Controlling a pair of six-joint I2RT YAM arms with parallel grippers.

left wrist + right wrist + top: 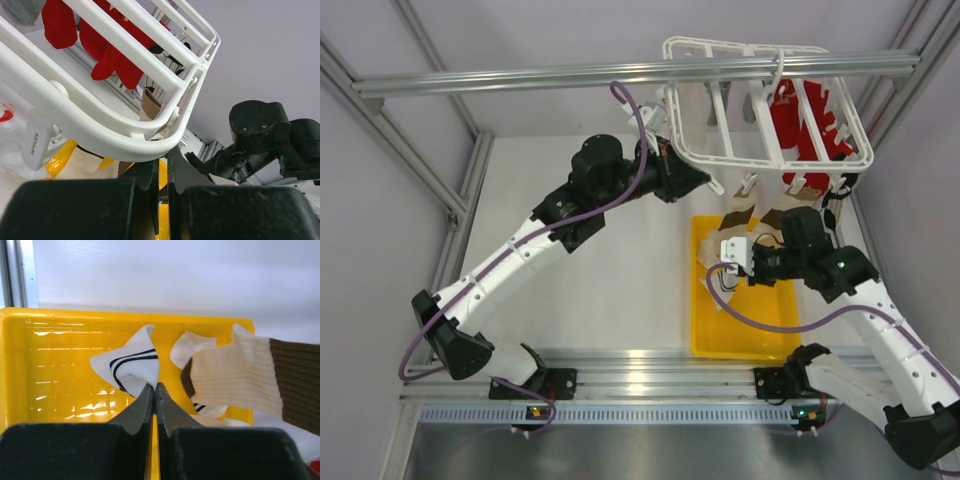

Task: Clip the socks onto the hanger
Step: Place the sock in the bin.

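The white hanger (765, 100) hangs from the top rail at the back right. Two cream and brown socks (740, 213) dangle from clips on its near edge. My left gripper (708, 183) is at its near-left corner. In the left wrist view the jaws (162, 159) are shut to a thin gap under the curved rim (115, 142). My right gripper (720, 270) is over the yellow tray. It is shut (155, 385) on a white sock with dark stripes (131, 365). A cream sock with a brown block (240, 375) hangs to its right.
The yellow tray (740, 352) lies on the table under the hanger, with more sock fabric in it (197, 347). A red garment (802, 125) hangs from the hanger's right half (115, 62). An aluminium rail (520, 78) crosses the back.
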